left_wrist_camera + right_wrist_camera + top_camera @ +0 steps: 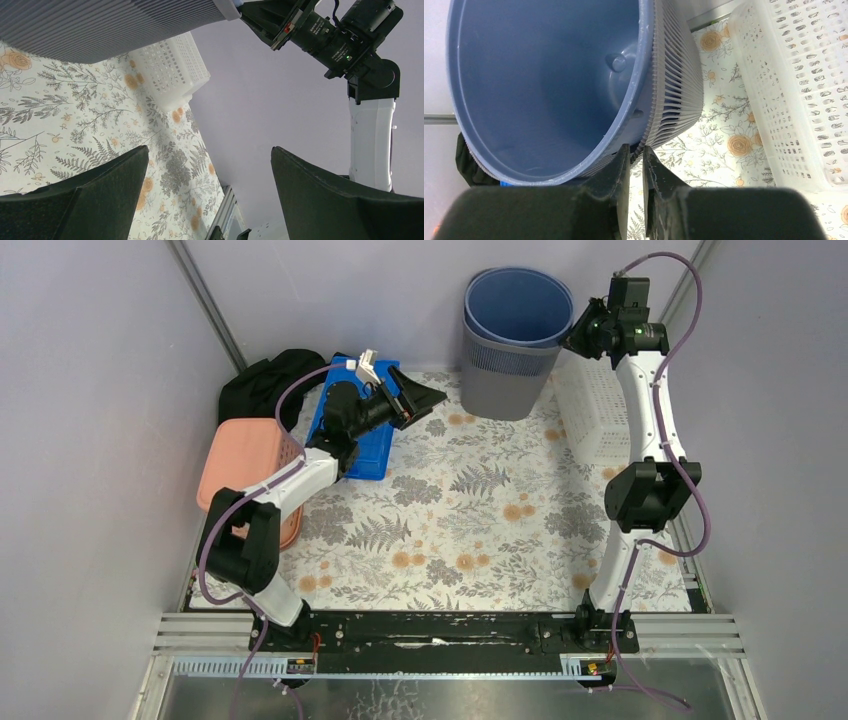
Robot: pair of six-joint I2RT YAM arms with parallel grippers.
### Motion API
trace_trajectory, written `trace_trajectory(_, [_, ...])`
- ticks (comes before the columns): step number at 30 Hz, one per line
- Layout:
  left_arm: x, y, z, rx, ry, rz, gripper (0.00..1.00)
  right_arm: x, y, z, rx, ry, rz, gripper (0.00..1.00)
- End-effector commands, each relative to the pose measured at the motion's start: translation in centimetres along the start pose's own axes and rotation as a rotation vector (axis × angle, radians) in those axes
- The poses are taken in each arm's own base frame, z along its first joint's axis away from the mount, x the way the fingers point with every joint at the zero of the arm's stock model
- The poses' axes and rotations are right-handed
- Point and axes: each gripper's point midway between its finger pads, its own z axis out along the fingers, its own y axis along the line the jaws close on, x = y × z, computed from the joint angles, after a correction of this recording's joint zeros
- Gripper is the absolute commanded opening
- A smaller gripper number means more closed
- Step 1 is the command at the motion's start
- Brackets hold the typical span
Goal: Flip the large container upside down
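Bench [470, 540]: your floral-covered surface, with both arm bases at its near edge.
Left hand [420, 400]: yours hangs over the blue tray [375, 455] at mid-left, fingers spread wide and holding nothing.
Right hand [636, 150]: at far right, your fingers are pinched narrow on the container's rim.
Large container [515, 340]: it stands mouth-up at the bench's far edge, your right hand on its right rim and the white basket [592, 420] just beside it.

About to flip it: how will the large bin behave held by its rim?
The large bin looks light: thin plastic, slatted grey shell. The rim may flex where the right claw pinches it. The blue liner looks separate, so it might slide out once inverted.
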Motion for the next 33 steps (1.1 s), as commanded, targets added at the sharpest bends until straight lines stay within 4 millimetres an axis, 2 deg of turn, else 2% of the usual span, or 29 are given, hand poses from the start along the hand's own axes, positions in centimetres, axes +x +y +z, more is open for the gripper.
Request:
trace_trajectory(1, [-0.6, -1.9, -0.7, 0.051, -0.016, 0.044, 1.00, 1.2, -0.6, -0.8, 0.022, 0.069, -0.071, 0.12])
trace_trajectory(6, [-0.7, -2.0, -0.8, 0.050, -0.016, 0.043, 1.00, 1.5, 0.9, -1.7, -0.054, 0.099, -0.086, 0.00])
trace_trajectory(12, [-0.8, -2.5, -1.1, 0.047, -0.022, 0.049, 1.00, 1.8, 1.9, -3.4, -0.100, 0.120, -0.101, 0.00])
trace_trajectory(26, [-0.5, -5.0, -2.1, 0.056, -0.031, 0.067, 1.00, 2.5, 4.5, -9.2, -0.213, 0.141, -0.103, 0.00])
trace_trajectory(32, [0.1, -6.3, -2.6, 0.062, -0.029, 0.077, 1.00, 3.7, 4.7, -11.3, -0.235, 0.162, -0.103, 0.00])
trace_trajectory(33, [0.2, -6.4, -2.6, 0.060, -0.028, 0.079, 1.00, 3.6, 4.5, -11.5, -0.225, 0.157, -0.103, 0.03])
